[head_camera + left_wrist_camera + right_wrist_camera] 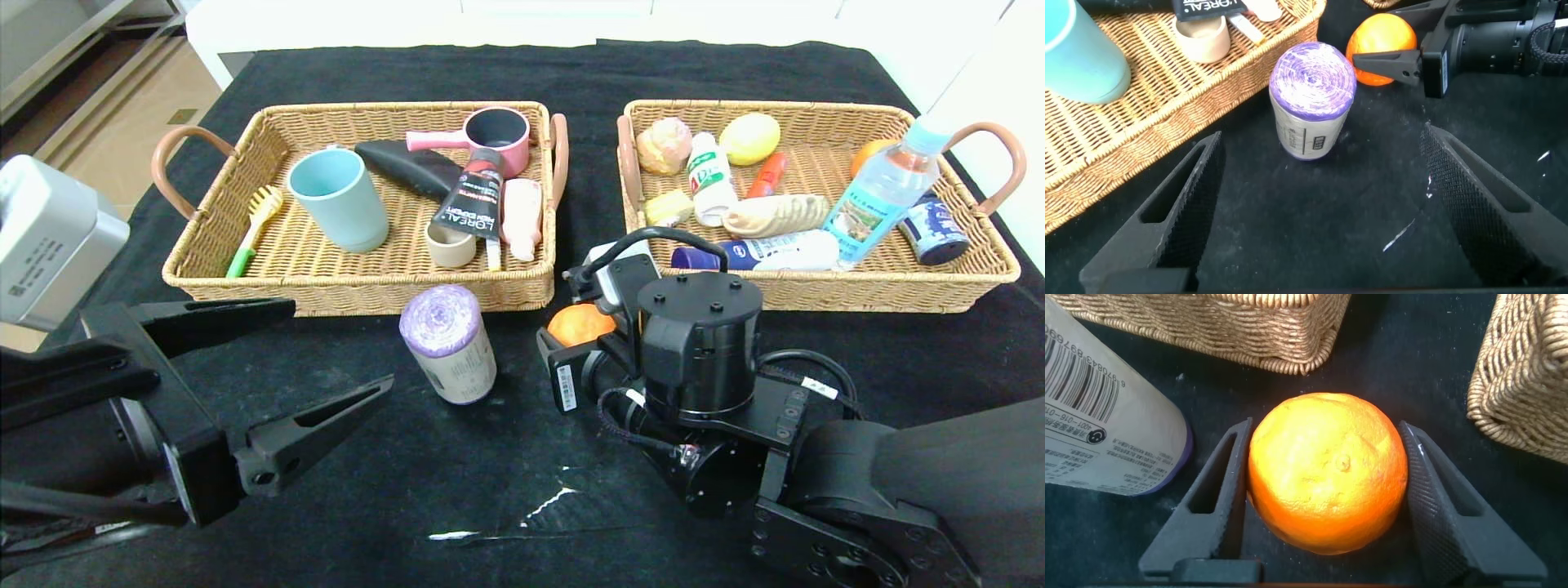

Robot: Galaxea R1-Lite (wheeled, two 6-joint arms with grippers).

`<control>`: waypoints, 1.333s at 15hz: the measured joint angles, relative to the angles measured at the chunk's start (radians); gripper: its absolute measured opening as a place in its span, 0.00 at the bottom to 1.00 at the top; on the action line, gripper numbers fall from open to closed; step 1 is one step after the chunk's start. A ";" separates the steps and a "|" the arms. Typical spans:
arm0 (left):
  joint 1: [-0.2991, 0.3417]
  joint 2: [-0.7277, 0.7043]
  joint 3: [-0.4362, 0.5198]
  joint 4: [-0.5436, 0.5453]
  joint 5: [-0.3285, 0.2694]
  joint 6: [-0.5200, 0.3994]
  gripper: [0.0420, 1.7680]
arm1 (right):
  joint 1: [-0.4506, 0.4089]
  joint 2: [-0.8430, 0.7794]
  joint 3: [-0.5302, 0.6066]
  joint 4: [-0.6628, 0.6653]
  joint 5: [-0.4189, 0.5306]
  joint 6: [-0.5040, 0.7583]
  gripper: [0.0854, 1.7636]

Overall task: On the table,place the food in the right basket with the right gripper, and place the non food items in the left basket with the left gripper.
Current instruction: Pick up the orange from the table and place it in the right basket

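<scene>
An orange (578, 323) sits on the black cloth between the two wicker baskets. My right gripper (575, 314) is shut on the orange (1327, 469), one finger pressed on each side of it. A roll of purple bags (447, 343) with a white label stands upright just left of it. My left gripper (339, 345) hovers open at the near left, its fingers spread wide and pointed at the roll (1310, 102), holding nothing. The left basket (359, 290) holds non-food items; the right basket (882, 298) holds food and bottles.
In the left basket are a teal cup (339, 198), a pink pot (494, 135) and a black tube (473, 196). A water bottle (886, 192) leans in the right basket. Both basket corners (1290, 343) stand close ahead of the orange.
</scene>
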 joint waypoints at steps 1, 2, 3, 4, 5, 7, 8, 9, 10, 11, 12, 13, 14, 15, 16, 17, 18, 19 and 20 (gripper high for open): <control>0.000 0.000 0.000 0.000 0.000 0.000 0.97 | 0.000 0.001 0.000 -0.001 0.000 0.000 0.64; 0.000 0.000 0.000 0.000 0.000 0.000 0.97 | 0.000 0.001 0.001 -0.001 0.000 0.000 0.64; 0.000 0.000 0.000 -0.001 0.000 0.000 0.97 | 0.000 0.001 0.001 0.000 0.000 0.000 0.64; 0.000 0.000 0.000 -0.001 0.000 0.000 0.97 | 0.000 0.003 0.001 -0.004 0.000 0.000 0.63; 0.000 0.000 0.001 -0.001 0.000 0.000 0.97 | -0.001 0.004 0.001 -0.005 -0.001 0.000 0.63; 0.000 0.001 0.003 -0.002 0.000 0.000 0.97 | -0.001 0.005 0.002 -0.005 0.000 0.000 0.63; -0.001 0.001 0.004 -0.003 0.000 0.000 0.97 | 0.000 0.006 0.002 -0.005 -0.001 0.001 0.63; -0.001 0.001 0.004 -0.004 0.000 0.000 0.97 | 0.003 0.005 0.002 -0.004 -0.001 0.001 0.63; -0.001 0.001 0.004 -0.004 0.000 0.000 0.97 | 0.006 0.002 0.002 0.000 -0.002 -0.001 0.63; -0.001 0.001 0.004 -0.004 0.000 0.000 0.97 | 0.008 -0.003 0.002 0.006 -0.001 -0.007 0.63; -0.001 0.002 0.005 -0.004 0.000 0.000 0.97 | 0.010 -0.012 0.002 0.009 -0.001 -0.016 0.63; -0.001 0.002 0.005 -0.004 0.000 0.000 0.97 | 0.011 -0.022 0.000 0.007 -0.001 -0.023 0.63; -0.001 0.002 0.006 -0.005 0.000 0.000 0.97 | 0.011 -0.035 0.000 0.007 -0.001 -0.031 0.63; -0.001 0.002 0.006 -0.005 0.000 0.000 0.97 | 0.011 -0.050 0.000 0.008 -0.001 -0.039 0.63; -0.001 0.002 0.006 -0.005 0.000 0.000 0.97 | 0.011 -0.070 0.000 0.018 -0.006 -0.046 0.63; -0.001 0.002 0.006 -0.005 0.000 0.000 0.97 | 0.011 -0.088 0.000 0.034 -0.010 -0.050 0.63; -0.001 0.003 0.006 -0.005 0.000 0.000 0.97 | 0.011 -0.111 0.000 0.060 -0.012 -0.051 0.63; -0.001 0.003 0.006 -0.004 0.000 0.000 0.97 | 0.011 -0.136 -0.002 0.083 -0.013 -0.053 0.63; -0.001 0.003 0.006 -0.004 0.001 0.000 0.97 | 0.010 -0.160 -0.005 0.109 -0.012 -0.062 0.63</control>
